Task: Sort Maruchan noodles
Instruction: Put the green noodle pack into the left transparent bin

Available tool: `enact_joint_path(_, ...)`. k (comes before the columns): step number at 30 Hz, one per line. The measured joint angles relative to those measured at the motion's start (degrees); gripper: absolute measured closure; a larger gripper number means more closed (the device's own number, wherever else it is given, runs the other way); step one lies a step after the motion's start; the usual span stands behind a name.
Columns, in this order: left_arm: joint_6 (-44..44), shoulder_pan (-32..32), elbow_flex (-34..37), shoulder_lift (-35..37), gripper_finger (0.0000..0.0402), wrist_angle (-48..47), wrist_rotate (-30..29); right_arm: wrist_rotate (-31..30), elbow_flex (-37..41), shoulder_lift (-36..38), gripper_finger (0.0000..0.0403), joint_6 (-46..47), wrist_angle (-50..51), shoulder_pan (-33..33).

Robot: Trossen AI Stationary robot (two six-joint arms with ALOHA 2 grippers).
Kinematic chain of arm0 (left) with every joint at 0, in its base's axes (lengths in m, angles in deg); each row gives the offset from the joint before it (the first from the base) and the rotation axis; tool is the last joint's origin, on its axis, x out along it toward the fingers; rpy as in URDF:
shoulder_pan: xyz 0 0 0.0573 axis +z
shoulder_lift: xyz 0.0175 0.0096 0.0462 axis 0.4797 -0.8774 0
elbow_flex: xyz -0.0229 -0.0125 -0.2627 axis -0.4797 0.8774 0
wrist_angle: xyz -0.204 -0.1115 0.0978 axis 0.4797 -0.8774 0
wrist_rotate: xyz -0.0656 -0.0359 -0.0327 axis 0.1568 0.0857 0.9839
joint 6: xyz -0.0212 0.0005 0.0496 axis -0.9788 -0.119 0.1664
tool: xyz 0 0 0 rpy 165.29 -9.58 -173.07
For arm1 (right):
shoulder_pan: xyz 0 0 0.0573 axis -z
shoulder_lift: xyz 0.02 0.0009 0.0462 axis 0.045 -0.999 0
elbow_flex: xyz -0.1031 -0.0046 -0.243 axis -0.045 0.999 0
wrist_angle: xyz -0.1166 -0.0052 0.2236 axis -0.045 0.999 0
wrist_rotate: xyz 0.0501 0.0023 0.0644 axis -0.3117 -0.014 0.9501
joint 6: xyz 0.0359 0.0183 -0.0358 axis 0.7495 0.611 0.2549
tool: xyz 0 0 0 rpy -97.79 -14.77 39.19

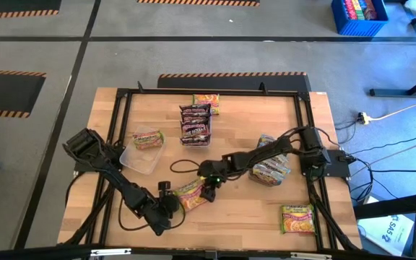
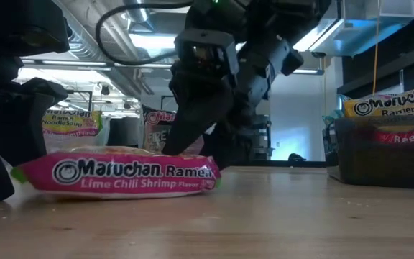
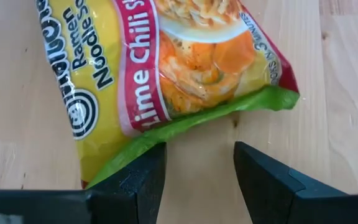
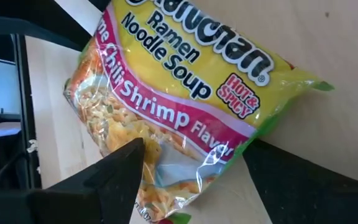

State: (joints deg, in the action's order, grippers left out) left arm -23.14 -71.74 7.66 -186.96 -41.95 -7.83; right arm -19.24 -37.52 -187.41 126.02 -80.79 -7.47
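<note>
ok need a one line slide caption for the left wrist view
Left gripper, jaws open, just short of the green edge of a Lime Chili Shrimp ramen packet lying flat on the wooden table.

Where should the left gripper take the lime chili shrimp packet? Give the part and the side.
Grip the green sealed end edge of the lime chili shrimp packet. It lies flat on the table, and that thin edge faces the open left gripper, so come in low from that end.
</note>
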Motion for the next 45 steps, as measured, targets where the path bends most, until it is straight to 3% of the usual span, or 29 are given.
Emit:
enact_joint_path(21,0.3,0.7,0.0,0.1,0.0219,0.3,-0.4,2.2,0.2,-0.7,0.012,-0.9,-23.0,-3.2)
enact_joint_path(32,0.3,1.0,0.0,0.1,0.0219,0.5,-1.5,-2.5,0.1,-0.7,0.0125,-0.6,-17.5,-3.1)
enact_joint_path(36,0.3,1.1,0.0,0.1,0.0219,0.5,-1.4,-2.7,0.1,-0.7,0.0161,-1.5,-17.6,-3.1)
enact_joint_path(45,0.3,1.1,0.0,0.1,0.0204,1.9,-2.5,-5.1,0.1,-0.2,0.0289,-7.7,-14.9,-4.9)
